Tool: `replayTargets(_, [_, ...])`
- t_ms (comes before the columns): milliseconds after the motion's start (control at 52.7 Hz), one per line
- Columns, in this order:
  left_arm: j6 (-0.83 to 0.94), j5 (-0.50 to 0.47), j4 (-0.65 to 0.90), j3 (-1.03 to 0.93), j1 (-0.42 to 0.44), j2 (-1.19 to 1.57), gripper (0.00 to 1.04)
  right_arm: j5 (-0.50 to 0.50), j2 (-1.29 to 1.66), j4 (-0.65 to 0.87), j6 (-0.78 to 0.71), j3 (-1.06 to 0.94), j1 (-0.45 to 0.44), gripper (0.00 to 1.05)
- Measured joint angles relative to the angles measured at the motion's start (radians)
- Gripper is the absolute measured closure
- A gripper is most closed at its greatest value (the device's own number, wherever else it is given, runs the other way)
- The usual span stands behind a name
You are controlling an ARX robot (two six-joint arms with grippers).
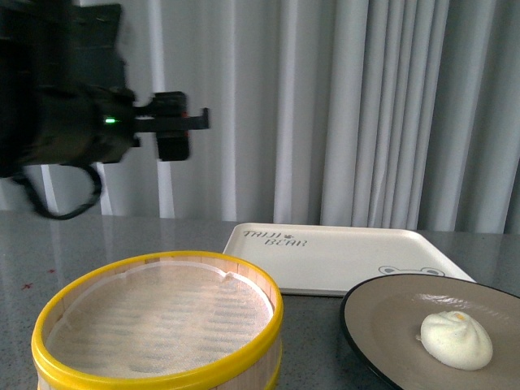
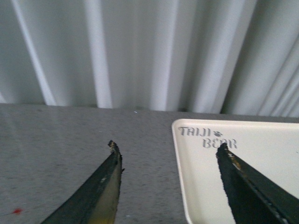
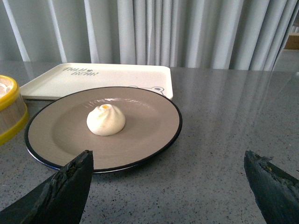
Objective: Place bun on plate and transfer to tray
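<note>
Grey speckled tabletop [image 3: 229, 112] runs back to pale curtains [image 1: 366, 106]. Low over it, the right gripper [image 3: 168, 156] hovers just short of the plate [image 3: 154, 130], jaws spread wide and empty, facing the near rim, likely so it can take that rim for the carry. Up high, the left gripper [image 2: 167, 147] hangs with jaws also apart and nothing between them, looking down past the tray [image 2: 243, 177] corner (kept clear, I judge, to leave the plate to the other arm). On the plate the bun [image 3: 106, 120] sits upright near the middle, so the first step looks done. Just behind the plate the tray lies bare apart from its lettering and bear print, so the transfer is not yet made. Beside the plate stands a yellow-rimmed steamer [image 1: 275, 313], holding only its white liner.
</note>
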Motion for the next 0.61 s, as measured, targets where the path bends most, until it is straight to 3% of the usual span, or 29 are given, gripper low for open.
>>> replayTargets(114, [0.025, 0.021, 0.138, -0.227, 0.057, -0.126, 0.63, 0.000, 0.000, 0.000, 0.000, 0.000, 0.000, 0.09])
replayTargets(361, [0.036, 0.089, 0.249, -0.552, 0.111, -0.277, 1.01, 0.000, 0.000, 0.000, 0.000, 0.000, 0.000, 0.09])
replayTargets(607, [0.043, 0.124, 0.298, -0.747, 0.164, -0.426, 1.01, 0.000, 0.000, 0.000, 0.000, 0.000, 0.000, 0.09])
